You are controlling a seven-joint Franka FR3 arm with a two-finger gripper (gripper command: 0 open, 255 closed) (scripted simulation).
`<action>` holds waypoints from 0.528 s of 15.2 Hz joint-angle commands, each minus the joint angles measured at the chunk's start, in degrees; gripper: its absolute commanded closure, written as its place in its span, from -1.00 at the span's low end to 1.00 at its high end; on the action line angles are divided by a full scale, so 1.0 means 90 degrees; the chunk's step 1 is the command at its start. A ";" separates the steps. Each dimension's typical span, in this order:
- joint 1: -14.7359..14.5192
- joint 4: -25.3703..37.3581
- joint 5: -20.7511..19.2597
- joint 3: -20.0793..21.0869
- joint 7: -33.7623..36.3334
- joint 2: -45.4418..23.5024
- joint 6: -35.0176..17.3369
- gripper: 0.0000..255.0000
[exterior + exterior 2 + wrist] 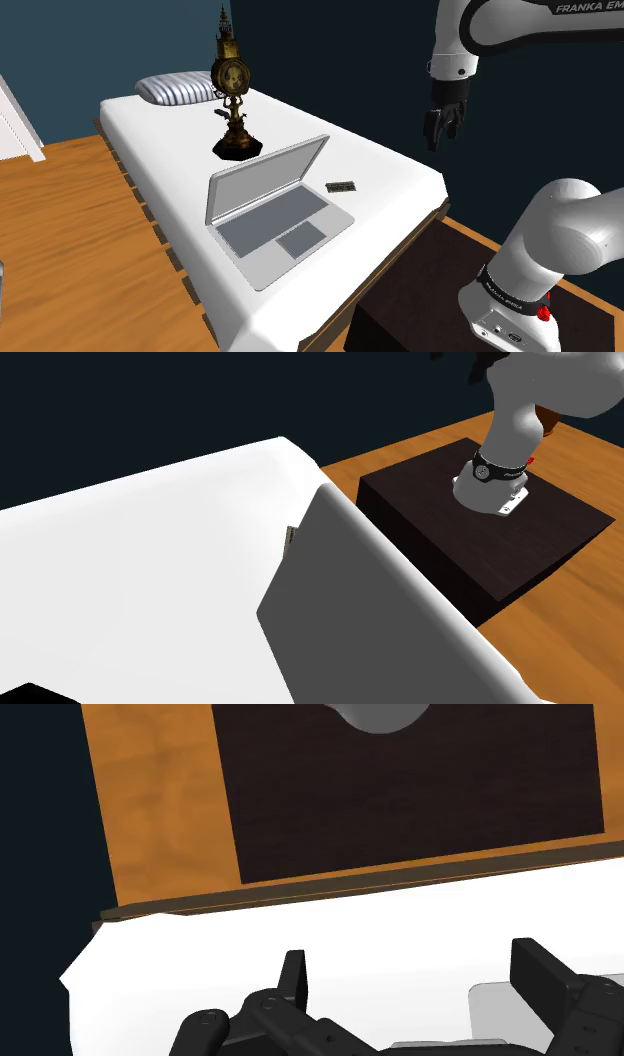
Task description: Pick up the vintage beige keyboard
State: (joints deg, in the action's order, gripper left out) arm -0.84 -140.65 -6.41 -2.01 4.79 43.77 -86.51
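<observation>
Two fingers (293,976): I see them standing well apart, with nothing between them.
Gripper (437,142): it hangs in the air over the bed's (390,165) edge on the stand's side.
Keyboard (341,186): small and flat on the bed, just beside the open laptop (275,215), well apart from the gripper.
Long axis: it runs roughly across the shoulder view, left to right, with the right end dipping slightly.

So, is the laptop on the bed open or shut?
Open. The laptop lies on the white bed with its lid raised, keyboard area and trackpad showing.
</observation>
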 commanded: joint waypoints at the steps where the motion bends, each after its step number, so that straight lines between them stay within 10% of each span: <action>1: 0.0000 0.0000 0.0000 0.0000 0.0000 0.0000 0.0000 -1.00; 8: -0.0203 -0.0394 -0.0422 -0.0895 -0.1621 -0.0943 -0.1720 -1.00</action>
State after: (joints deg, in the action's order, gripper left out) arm -2.44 -143.61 -9.66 -8.77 -7.37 36.71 -99.30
